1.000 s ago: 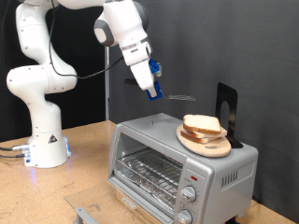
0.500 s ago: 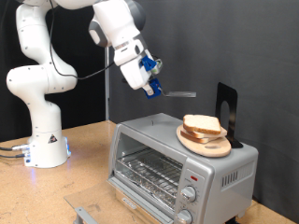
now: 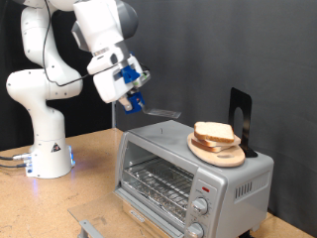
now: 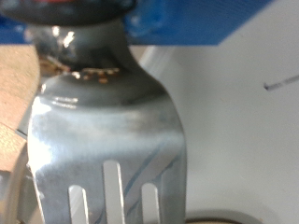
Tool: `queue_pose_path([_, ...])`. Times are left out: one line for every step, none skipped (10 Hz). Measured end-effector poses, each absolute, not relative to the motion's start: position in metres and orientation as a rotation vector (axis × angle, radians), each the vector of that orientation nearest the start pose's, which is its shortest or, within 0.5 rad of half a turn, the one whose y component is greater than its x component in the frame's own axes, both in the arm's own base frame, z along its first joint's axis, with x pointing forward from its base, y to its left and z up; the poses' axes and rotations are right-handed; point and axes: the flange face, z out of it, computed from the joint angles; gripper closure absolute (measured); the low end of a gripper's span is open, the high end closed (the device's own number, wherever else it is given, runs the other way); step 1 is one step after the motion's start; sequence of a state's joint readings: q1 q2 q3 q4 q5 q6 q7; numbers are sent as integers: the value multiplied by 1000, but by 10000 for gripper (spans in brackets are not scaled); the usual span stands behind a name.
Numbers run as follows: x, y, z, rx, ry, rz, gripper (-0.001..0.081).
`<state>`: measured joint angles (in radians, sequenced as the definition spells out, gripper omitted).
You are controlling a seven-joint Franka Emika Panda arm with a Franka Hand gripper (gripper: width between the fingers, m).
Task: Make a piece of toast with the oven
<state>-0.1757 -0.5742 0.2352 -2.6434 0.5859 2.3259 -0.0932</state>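
Note:
Two pieces of toast [image 3: 214, 132] lie stacked on a round wooden plate [image 3: 220, 154] on top of the silver oven [image 3: 234, 185]. The oven's wire rack [image 3: 158, 181] shows through its front, and its two knobs [image 3: 199, 207] are at the lower right. My gripper [image 3: 134, 102] is in the air above the oven's left end in the exterior view. It is shut on the handle of a metal spatula [image 3: 158, 114], whose blade points toward the toast but is well short of it. The slotted blade of the spatula [image 4: 103, 131] fills the wrist view.
A black stand [image 3: 240, 117] rises behind the plate on the oven top. The robot's white base [image 3: 45, 149] stands on the wooden table at the exterior view's left. A flat panel [image 3: 94, 224], perhaps the oven's open door, lies low in front of the oven.
The arm has swung toward the exterior view's left and a little lower, carrying the spatula away from the toast. The toast and the plate have not moved.

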Motion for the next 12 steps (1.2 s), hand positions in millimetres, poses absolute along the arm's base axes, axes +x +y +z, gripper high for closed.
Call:
queue_pose_path([387,23,444,-2756,319,-389,415])
queue_pose_path([385,18,445,-2751,326,-399,415])
queue_pose_path([385,19,444,-2752,323,-393,415])
queue_pose_path([385,22,441,-2762,313,-361,415])
queue_pose_path([387,27,439,-2770,319,-316,415])
queue_pose_path([393,33,438,-2774,334,-291,415])
queue_pose_path([399,38,437,-2774,342,-281,415])
queue_pose_path([406,41,438,-2772,344,-290,415])
queue_pose_path([413,42,440,-2766,351,-321,415])
queue_pose_path([417,41,440,-2760,361,-344,415])
queue_pose_path([419,41,441,-2758,364,-354,415])
queue_pose_path([421,41,440,-2759,372,-350,415])
